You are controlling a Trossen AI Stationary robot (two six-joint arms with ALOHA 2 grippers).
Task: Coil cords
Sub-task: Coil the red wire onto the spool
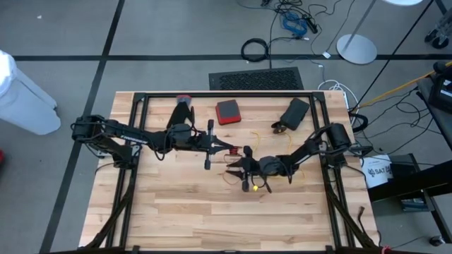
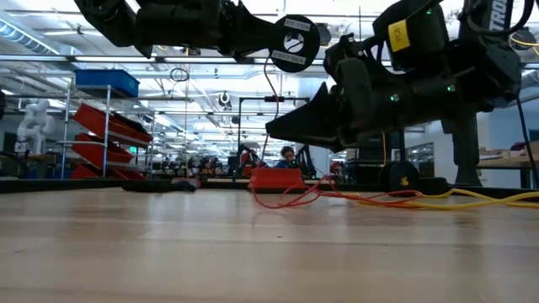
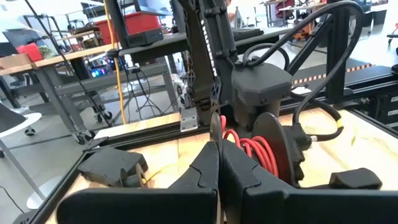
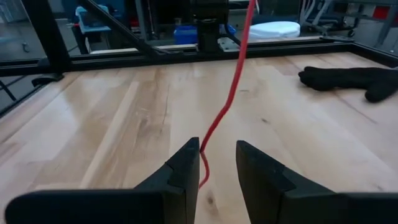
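Observation:
A thin red cord hangs from a black spool in my left gripper, which is shut and points level toward the table's right, above the table's middle. The cord's lower part lies in loose loops on the wood. My right gripper sits low beside it, open, with the hanging cord passing between its fingers. A yellow cord trails on the table behind the right arm. More red loops show beyond the left fingers. My left gripper pinches the rim of the spool of red cord between its two shut fingers at their free ends. The fingers come level from the table's left. The cord hangs below them, fairly straight, and its lower end rests on the table. My right gripper has the cord close along the inner side of one finger; whether it touches, I cannot tell.
A red box, a black glove and a dark object with a red top lie toward the far edge. A black frame borders the table. Bare wood lies toward the near edge.

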